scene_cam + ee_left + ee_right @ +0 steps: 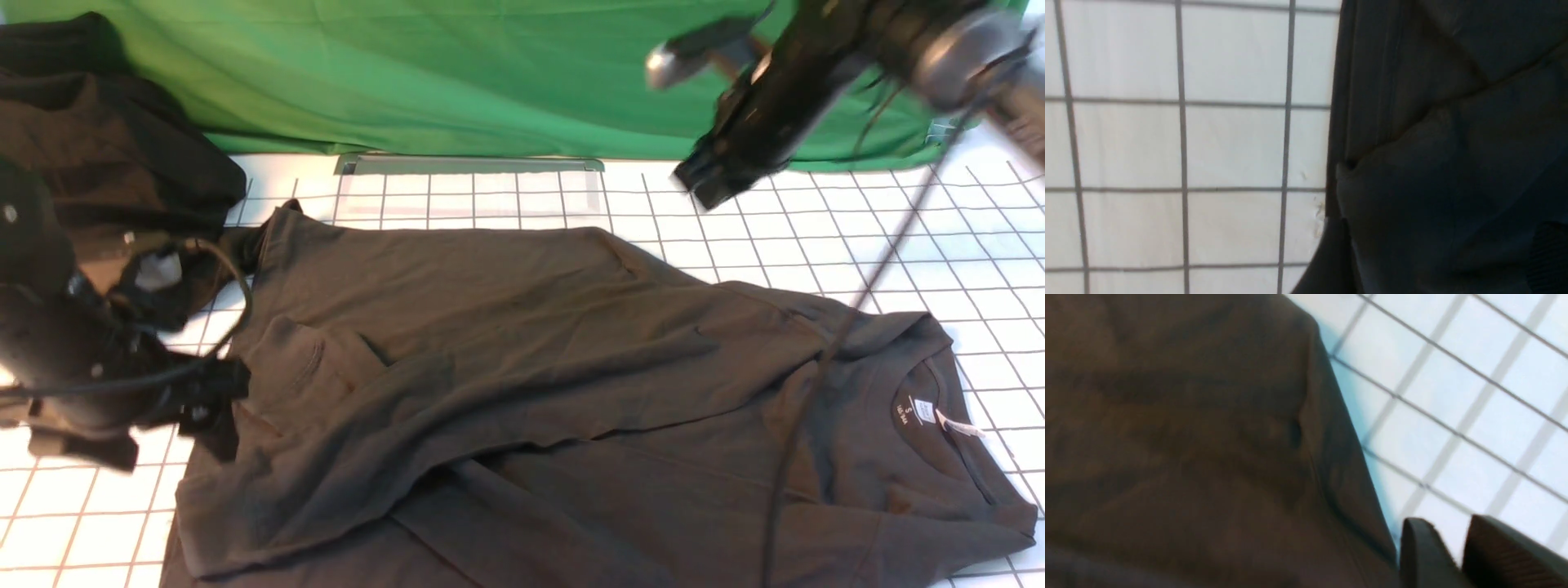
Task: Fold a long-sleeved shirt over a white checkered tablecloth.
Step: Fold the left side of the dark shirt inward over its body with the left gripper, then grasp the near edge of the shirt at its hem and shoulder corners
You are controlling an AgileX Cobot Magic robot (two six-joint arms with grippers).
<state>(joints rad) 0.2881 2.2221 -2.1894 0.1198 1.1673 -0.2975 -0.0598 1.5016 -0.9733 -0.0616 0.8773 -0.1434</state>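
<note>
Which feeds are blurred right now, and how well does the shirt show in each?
Front view: right arm smeared by motion, shirt fairly sharp, neck label too small to read. Left wrist view: tablecloth grid crisp, shirt dark and underexposed. Right wrist view: soft all over, bluish fringe along the shirt's edge.

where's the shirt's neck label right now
In the front view, the small white neck label sits inside the collar at the right end of the long-sleeved shirt, near the lower right of the white checkered tablecloth.
</note>
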